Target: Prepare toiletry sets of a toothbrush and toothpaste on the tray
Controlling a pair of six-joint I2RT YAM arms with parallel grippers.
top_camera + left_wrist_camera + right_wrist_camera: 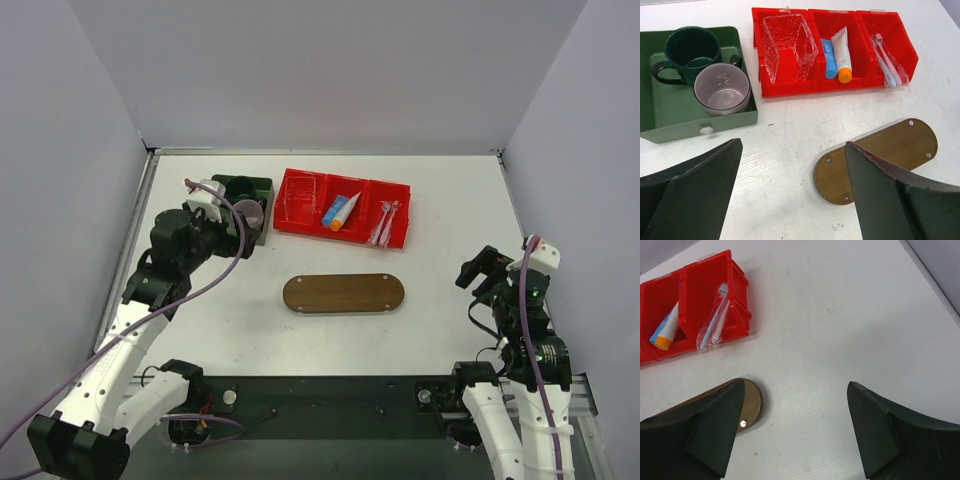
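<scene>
I see the tray [344, 294] before the bin [300, 228]: 2 toothpaste tubes [841, 50] in its middle compartment, toothbrushes [886, 62] in its right; 2 mugs [722, 90] in the box [670, 125] leftward.

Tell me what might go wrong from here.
The toothbrushes lie bundled in clear wrap in the red bin's end compartment, so a pinch may slip or lift several at once. The two toothpaste tubes touch side by side; grasping one could drag the other.
</scene>
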